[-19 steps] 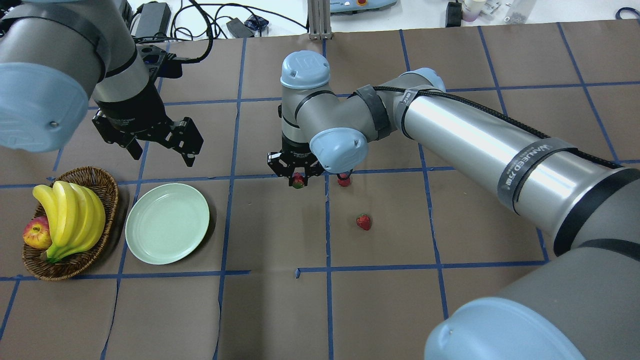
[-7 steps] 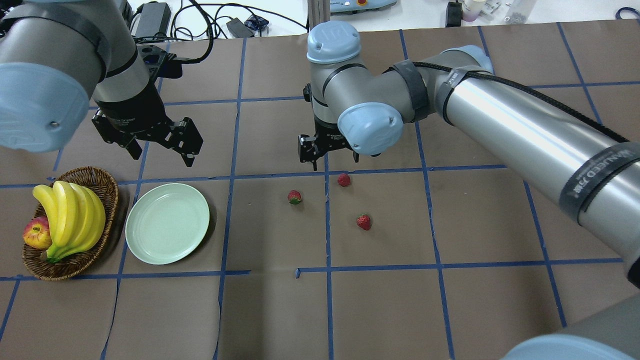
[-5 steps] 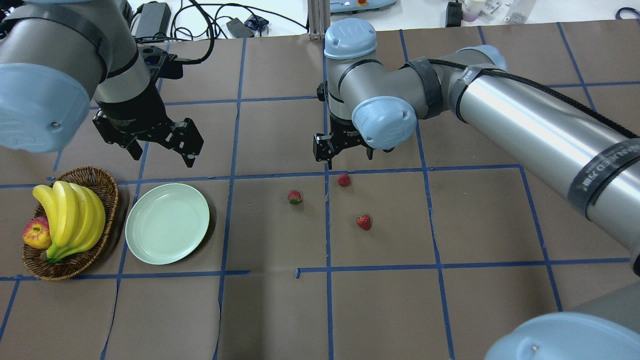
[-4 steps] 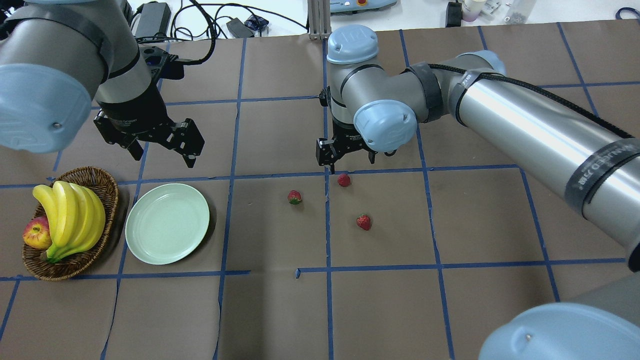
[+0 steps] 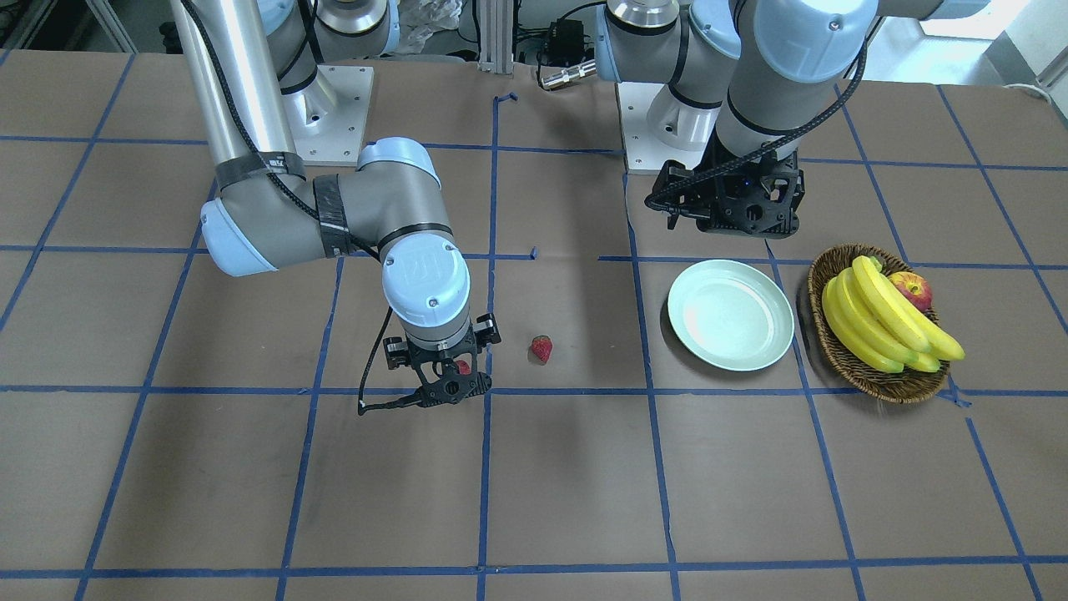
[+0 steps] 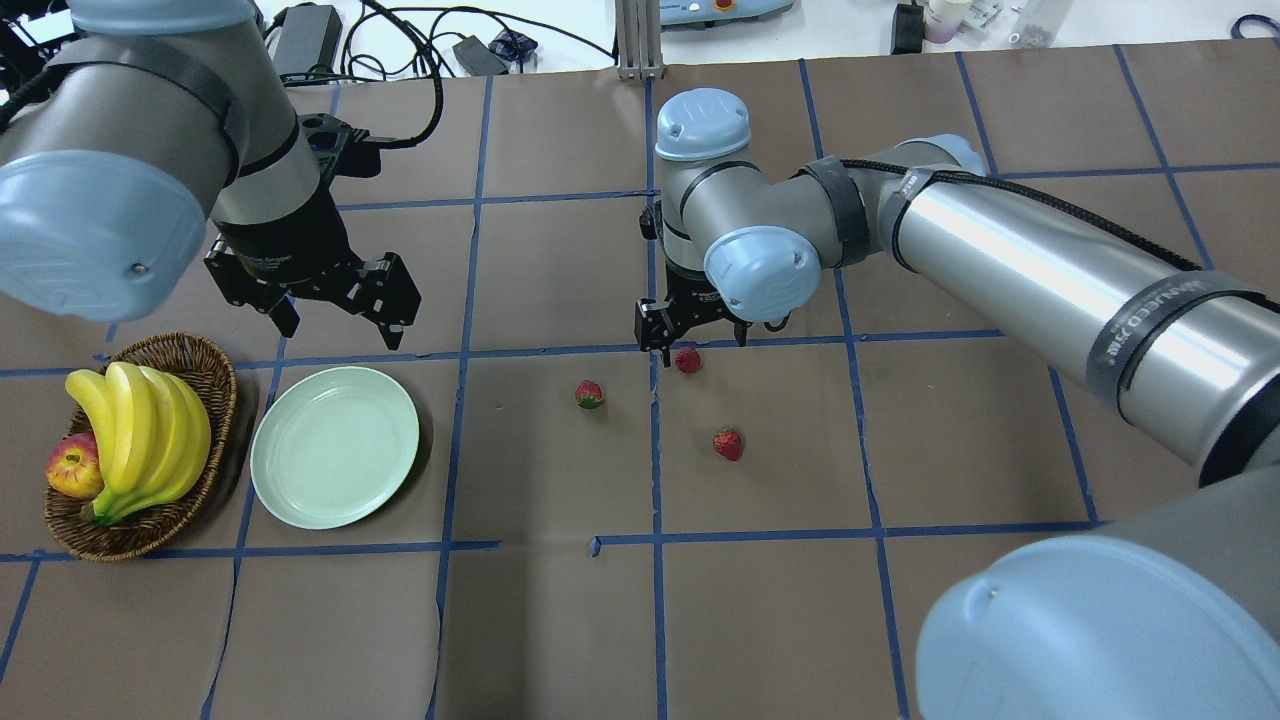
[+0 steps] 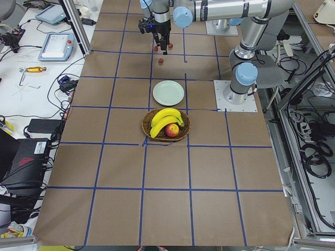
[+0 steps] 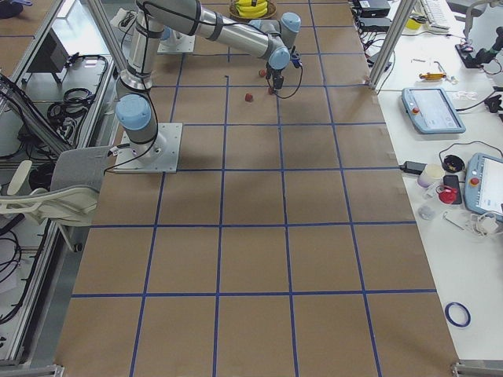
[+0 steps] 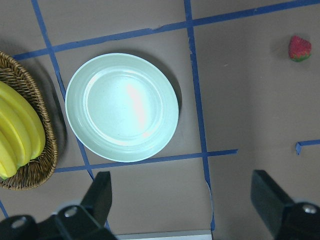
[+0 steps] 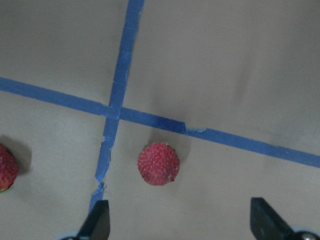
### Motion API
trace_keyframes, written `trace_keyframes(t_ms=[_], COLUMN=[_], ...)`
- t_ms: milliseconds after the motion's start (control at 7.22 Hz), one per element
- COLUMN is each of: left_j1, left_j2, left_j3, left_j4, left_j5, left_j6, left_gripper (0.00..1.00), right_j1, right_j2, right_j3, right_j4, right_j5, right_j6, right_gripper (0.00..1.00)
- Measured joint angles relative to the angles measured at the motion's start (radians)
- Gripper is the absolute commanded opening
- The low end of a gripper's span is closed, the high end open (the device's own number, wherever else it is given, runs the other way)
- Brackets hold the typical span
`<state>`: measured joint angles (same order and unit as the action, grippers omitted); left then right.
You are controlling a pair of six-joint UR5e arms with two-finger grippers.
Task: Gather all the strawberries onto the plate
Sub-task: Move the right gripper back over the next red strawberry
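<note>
Three strawberries lie on the brown table: a left one (image 6: 590,394), a far one (image 6: 688,360) and a near one (image 6: 728,444). The pale mint plate (image 6: 335,447) sits empty at the left. My right gripper (image 6: 698,345) is open and hangs low over the far strawberry, which shows between its fingers in the right wrist view (image 10: 158,163) and the front view (image 5: 461,366). My left gripper (image 6: 342,330) is open and empty, just beyond the plate, which shows in the left wrist view (image 9: 122,107).
A brown wicker basket (image 6: 215,370) with bananas (image 6: 140,430) and an apple (image 6: 72,468) stands left of the plate. Cables and boxes lie along the table's far edge (image 6: 420,40). Blue tape lines mark a grid on the table.
The left strawberry, earlier between my right gripper's fingers, now lies on the table. The right gripper rose, moved right and came down over the far strawberry. The left gripper shifted slightly right.
</note>
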<state>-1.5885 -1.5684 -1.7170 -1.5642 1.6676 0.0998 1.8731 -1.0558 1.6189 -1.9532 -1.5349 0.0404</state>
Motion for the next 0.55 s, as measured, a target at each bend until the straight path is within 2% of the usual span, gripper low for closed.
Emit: trace_keyframes(t_ms=[416, 554], left_j1=[-0.001, -0.001], left_j2=[0.0, 0.0], left_j3=[-0.003, -0.004], left_j4=[0.001, 0.001], left_j5=[0.0, 0.0], left_j6=[-0.003, -0.003], left_gripper=[1.0, 1.0], right_j1=[0.0, 0.0], right_j2=[0.038, 0.045], right_j3=[0.0, 0.0], right_j4=[-0.049, -0.055], right_j5=[0.0, 0.001], right_j6=[-0.002, -0.002], right_gripper=[0.95, 0.84])
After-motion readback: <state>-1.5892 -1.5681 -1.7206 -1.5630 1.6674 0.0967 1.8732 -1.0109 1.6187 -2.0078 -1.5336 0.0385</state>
